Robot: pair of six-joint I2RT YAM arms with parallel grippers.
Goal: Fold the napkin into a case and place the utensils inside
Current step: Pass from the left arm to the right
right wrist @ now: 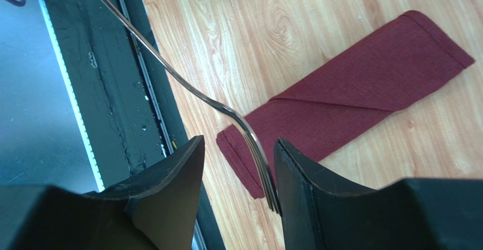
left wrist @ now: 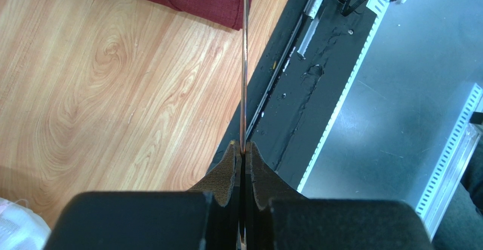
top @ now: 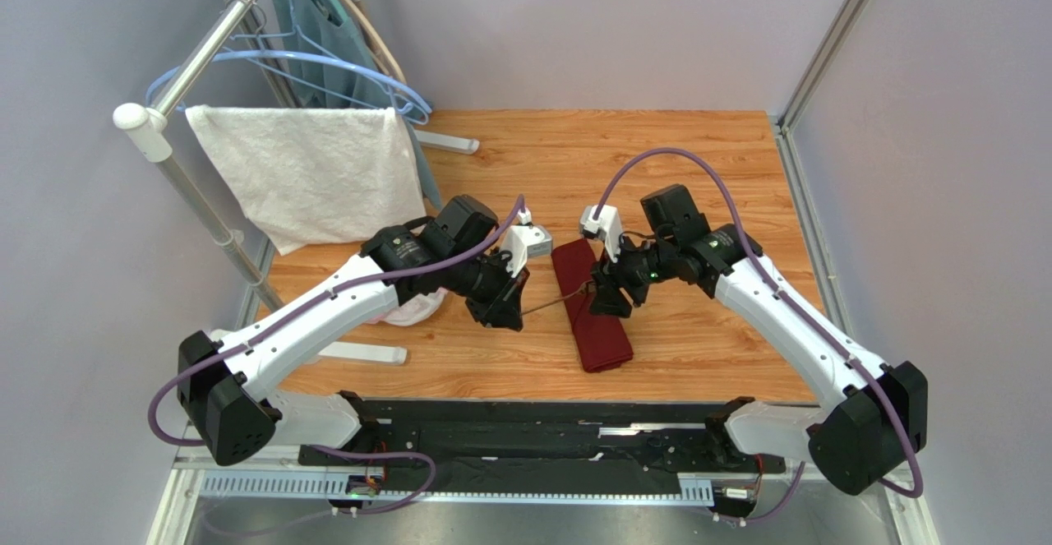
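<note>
- While my left gripper (left wrist: pixel 242 151) pinches the fork (left wrist: pixel 244 63) by its handle end, the tines sit between the right gripper's (right wrist: pixel 238 147) wide-apart fingers.
- Case (right wrist: pixel 363 80) lies flat, just below the tines.
- I judge this a handover: close right softly on the neck before left lets go.
- Then aim at the pocket (right wrist: pixel 334 104).

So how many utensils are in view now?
1: the fork, handle pinched in the left gripper, tines between the right gripper's open fingers. Others may be hidden.
</note>
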